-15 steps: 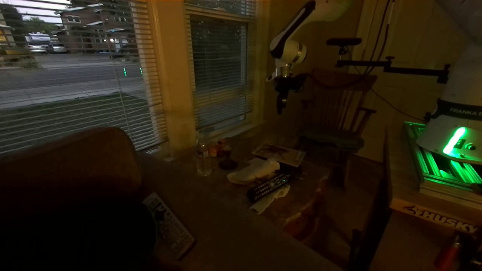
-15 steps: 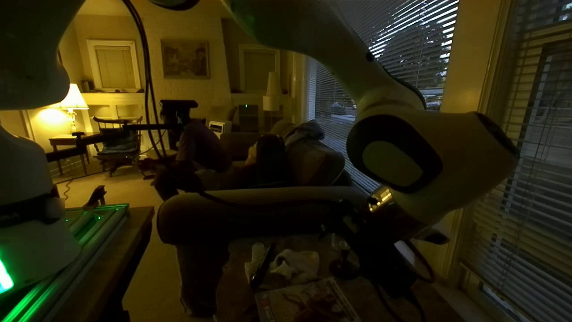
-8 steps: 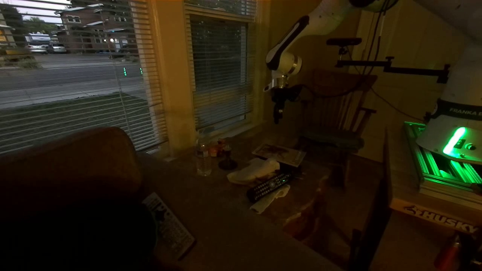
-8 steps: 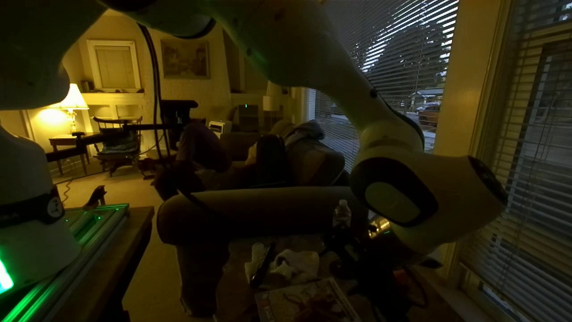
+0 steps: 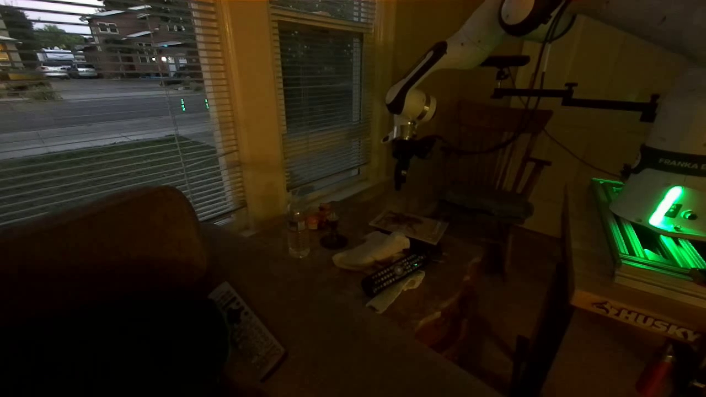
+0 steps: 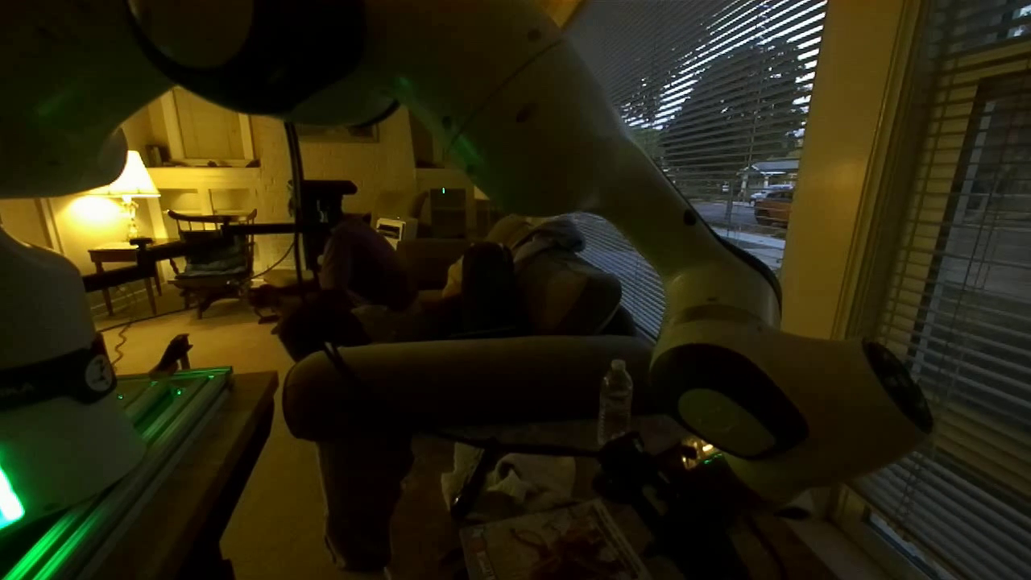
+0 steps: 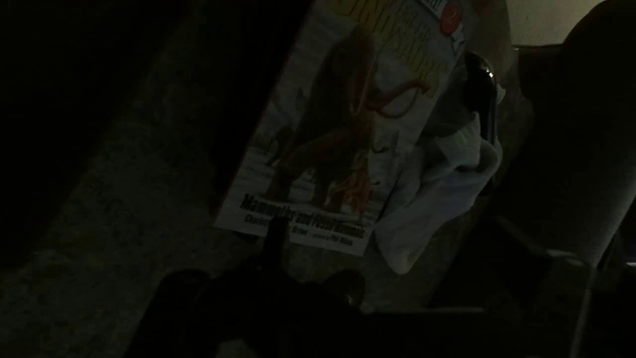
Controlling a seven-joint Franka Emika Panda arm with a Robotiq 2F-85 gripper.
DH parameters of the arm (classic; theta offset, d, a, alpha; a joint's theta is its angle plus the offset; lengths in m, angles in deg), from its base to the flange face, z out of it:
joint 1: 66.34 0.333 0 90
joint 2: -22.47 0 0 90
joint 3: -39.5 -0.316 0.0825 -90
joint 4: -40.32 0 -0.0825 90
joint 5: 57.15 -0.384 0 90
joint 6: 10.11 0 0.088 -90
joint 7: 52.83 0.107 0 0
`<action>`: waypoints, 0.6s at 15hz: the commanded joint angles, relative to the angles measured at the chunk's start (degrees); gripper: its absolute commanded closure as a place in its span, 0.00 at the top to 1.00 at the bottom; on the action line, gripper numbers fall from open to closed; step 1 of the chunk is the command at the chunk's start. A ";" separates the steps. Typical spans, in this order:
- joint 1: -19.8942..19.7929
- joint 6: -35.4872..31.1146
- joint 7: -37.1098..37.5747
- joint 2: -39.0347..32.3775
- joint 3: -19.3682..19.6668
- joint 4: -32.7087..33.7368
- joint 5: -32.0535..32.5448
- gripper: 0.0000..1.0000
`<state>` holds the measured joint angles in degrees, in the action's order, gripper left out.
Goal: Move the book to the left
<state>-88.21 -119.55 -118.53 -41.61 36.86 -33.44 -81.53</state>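
Observation:
The book is thin and pale with a reddish-brown mammoth picture. It lies flat on the table in both exterior views (image 5: 409, 227) (image 6: 556, 548) and fills the upper middle of the wrist view (image 7: 323, 154). My gripper (image 5: 400, 184) is above the table near the book's window-side edge, pointing down and apart from it. In the wrist view my gripper (image 7: 390, 221) is very dark; its two fingers stand wide apart, with nothing seen between them. The left fingertip overlaps the book's lower edge in that picture. In an exterior view the arm and darkness hide the fingertips.
A white cloth (image 5: 372, 252) touches or nearly touches the book. A black remote (image 5: 394, 274) and a second cloth (image 5: 396, 292) lie beyond. A dark stemmed holder (image 5: 333, 237), orange packet (image 5: 314, 220) and water bottle (image 5: 298, 234) stand windowward. A dark lettered box (image 5: 248, 331) lies on the sofa.
My gripper has come down toward the table and shifted slightly left in an exterior view. The arm has lowered and stretched out. The book and the other objects have not moved.

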 commanded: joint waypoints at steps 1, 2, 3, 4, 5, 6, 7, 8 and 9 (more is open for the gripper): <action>-0.79 3.14 0.61 -5.54 -1.82 8.02 2.00 1.00; -0.66 3.53 0.66 -6.53 -1.89 9.40 2.29 1.00; -0.57 4.17 0.89 -7.54 -1.97 10.79 2.54 1.00; -0.51 4.73 0.94 -8.48 -2.05 12.13 2.85 1.00; -0.50 5.46 1.25 -9.56 -2.11 13.72 3.09 1.00; -0.50 5.87 1.42 -10.49 -2.14 14.99 3.31 1.00; -0.48 6.38 1.60 -11.44 -2.16 16.30 3.51 1.00; -0.49 6.92 1.74 -12.30 -2.20 17.53 3.66 1.00; -0.49 7.27 1.85 -13.13 -2.27 18.68 3.79 1.00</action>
<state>-88.33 -115.19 -118.33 -50.43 35.61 -21.51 -79.90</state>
